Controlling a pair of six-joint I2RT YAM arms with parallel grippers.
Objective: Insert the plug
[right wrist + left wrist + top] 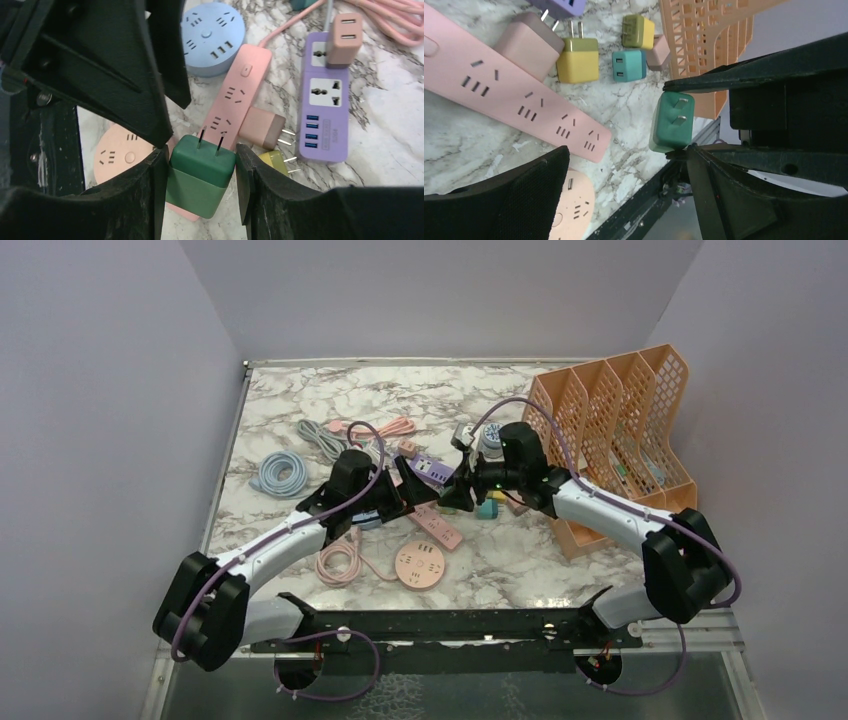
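Soft, even light is coming from overhead, and the white marble-patterned table (300,390) is showing only faint, blurred shadows beneath the arms. The overhead view is looking crisp and evenly exposed. In the right wrist view the black fingers (280,210) of the right gripper (200,150) are reading as dark, almost featureless masses (too close for focus). Between them the green two-pronged plug (200,175) is appearing sharp, its metal prongs glinting faintly.
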